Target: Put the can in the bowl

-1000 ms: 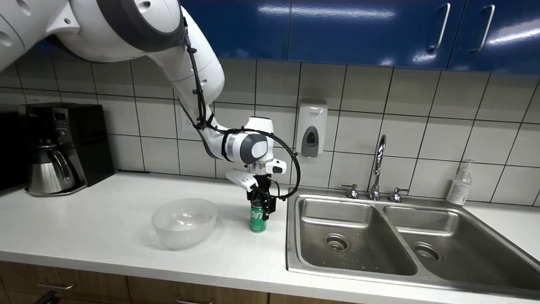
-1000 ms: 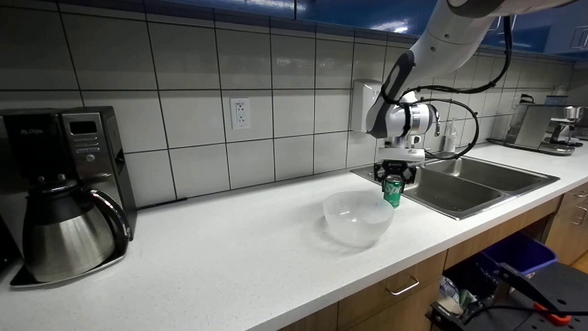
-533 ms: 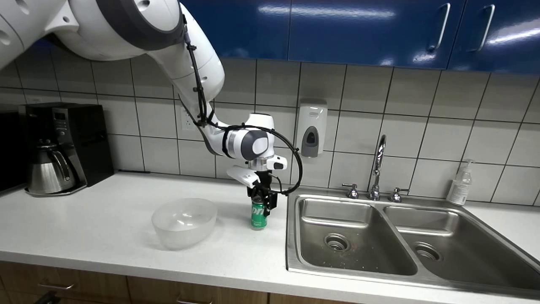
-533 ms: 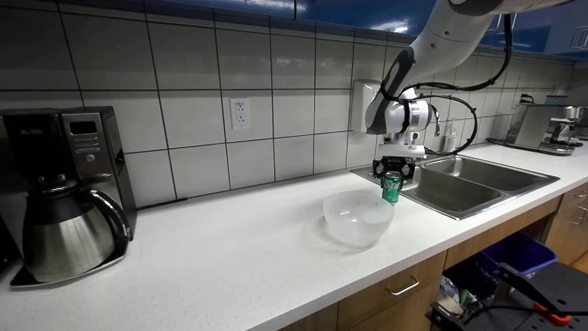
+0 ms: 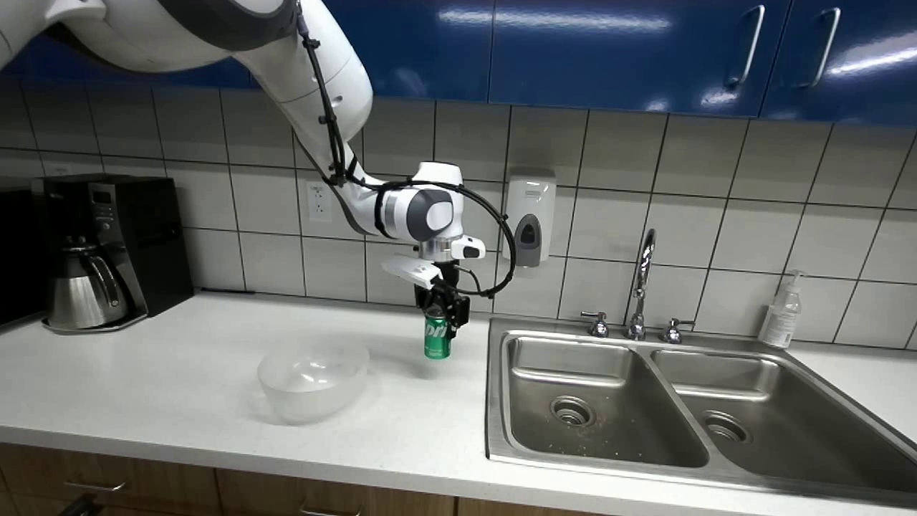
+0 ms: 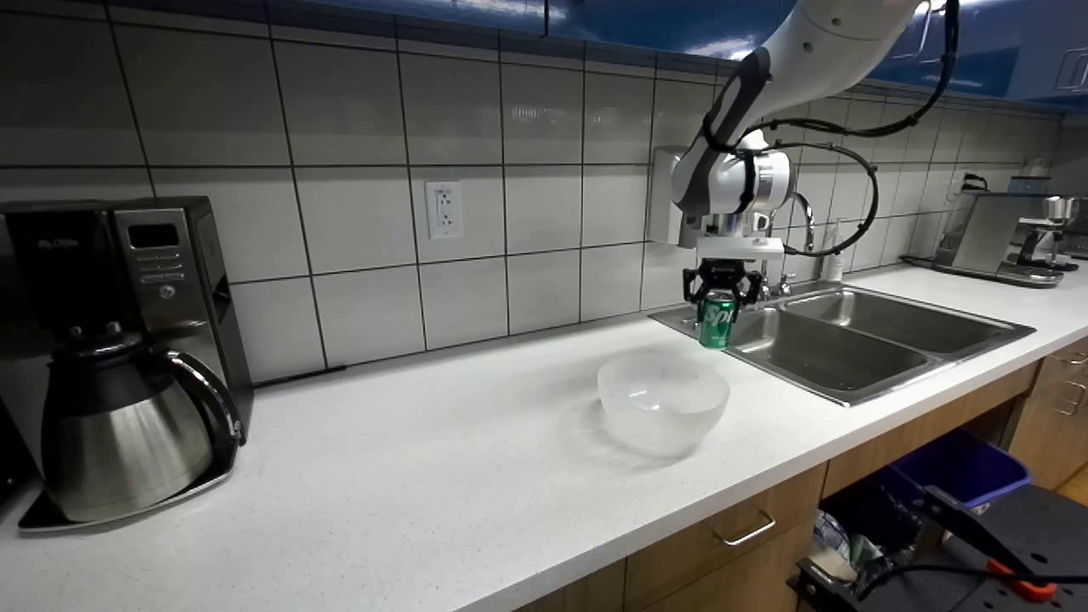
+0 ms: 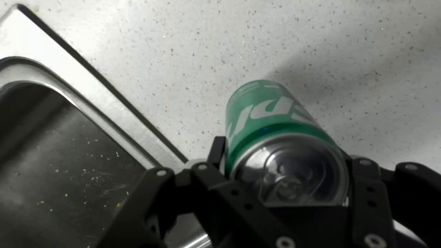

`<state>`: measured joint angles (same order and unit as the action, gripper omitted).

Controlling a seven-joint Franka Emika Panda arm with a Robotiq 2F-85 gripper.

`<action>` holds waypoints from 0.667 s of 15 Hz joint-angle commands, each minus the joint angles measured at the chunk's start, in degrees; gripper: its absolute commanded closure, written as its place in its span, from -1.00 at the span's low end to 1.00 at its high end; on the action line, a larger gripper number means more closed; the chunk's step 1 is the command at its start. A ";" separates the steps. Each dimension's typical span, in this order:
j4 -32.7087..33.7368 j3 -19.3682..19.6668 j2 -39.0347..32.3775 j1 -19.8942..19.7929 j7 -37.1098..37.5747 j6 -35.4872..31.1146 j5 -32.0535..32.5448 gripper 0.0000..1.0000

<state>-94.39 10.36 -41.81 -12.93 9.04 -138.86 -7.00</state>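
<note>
The can (image 5: 437, 344) is small and green with a silvery top. My gripper (image 5: 441, 319) is shut on its upper part and holds it upright above the counter, beside the sink. The can (image 6: 716, 326) hangs between the fingers of the gripper (image 6: 718, 308) in an exterior view too. In the wrist view the can (image 7: 268, 110) fills the space between the fingers (image 7: 284, 155), one on each side. The translucent whitish bowl (image 5: 313, 398) stands on the counter, left of the can in both exterior views; the bowl (image 6: 663, 429) looks empty. It is out of the wrist view.
A double steel sink (image 5: 501, 401) is right beside the can, with a tall faucet (image 5: 641, 287) behind it. A soap dispenser (image 5: 529, 215) hangs on the tiled wall. A coffee maker (image 6: 170, 272) with a steel pot stands at the left. Blue cabinets (image 5: 609, 57) hang above.
The gripper has risen with the can in it. The can was low at the counter a second ago and is now higher in both exterior views. The bowl has not moved.
</note>
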 commanded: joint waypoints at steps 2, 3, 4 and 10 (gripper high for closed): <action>-2.01 -1.12 5.68 0.76 -3.01 3.30 1.08 0.19; -2.26 -1.42 6.31 1.05 -3.64 3.47 1.08 0.19; -2.37 -1.86 6.82 1.14 -4.33 3.89 0.92 0.19; -2.65 -4.94 7.89 1.27 -8.80 7.39 0.07 0.19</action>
<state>-95.21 6.90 -36.64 -11.22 3.22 -134.30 -6.88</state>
